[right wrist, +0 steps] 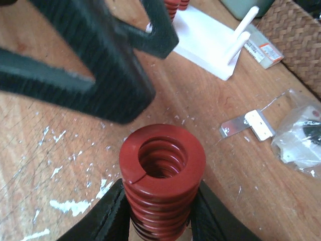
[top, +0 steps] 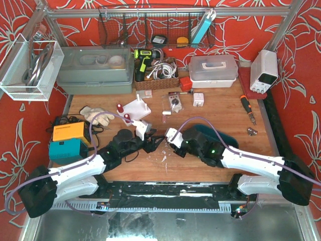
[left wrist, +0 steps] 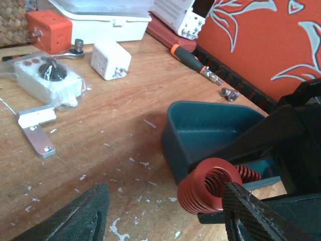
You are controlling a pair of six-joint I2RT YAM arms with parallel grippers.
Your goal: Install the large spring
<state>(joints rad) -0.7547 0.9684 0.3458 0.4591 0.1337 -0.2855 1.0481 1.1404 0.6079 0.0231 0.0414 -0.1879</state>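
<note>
The large red spring stands on end between the fingers of my right gripper, which is shut on it well above the wooden table. In the left wrist view the spring lies in front of my open left gripper, near its right finger. The left gripper's black fingers hang just beyond the spring in the right wrist view. The white base with pegs lies further back, with small red springs at its far end. The two grippers meet at mid-table.
A teal tray lies right behind the spring. A metal bracket, a bagged part, a white adapter and an orange cube lie behind. A screwdriver is at right; yellow and teal boxes at left.
</note>
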